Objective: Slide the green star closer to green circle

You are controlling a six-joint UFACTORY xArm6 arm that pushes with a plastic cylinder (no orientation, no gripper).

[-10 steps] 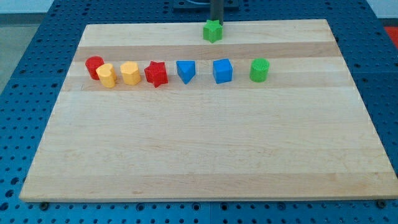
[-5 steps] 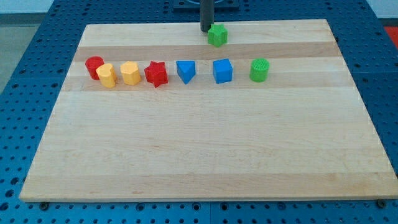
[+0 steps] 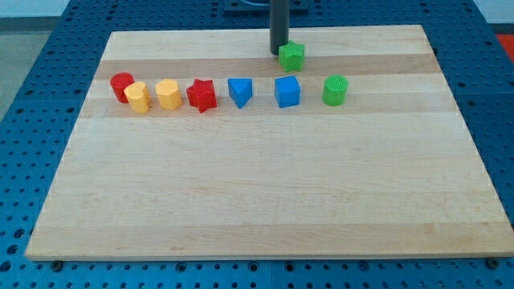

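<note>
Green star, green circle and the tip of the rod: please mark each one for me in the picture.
green star (image 3: 292, 55), camera view, middle of its top face.
green circle (image 3: 335, 90), camera view, middle of its visible body.
my tip (image 3: 278, 52), camera view, very end of the rod, beside the star's left edge.

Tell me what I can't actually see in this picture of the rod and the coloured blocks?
- Rod's upper part: cut off by the view's top edge.
- Whether my tip touches the green star: too close to tell.
- Red cylinder: partly hidden by the yellow block in front.
- Green circle: far side unseen.
</note>
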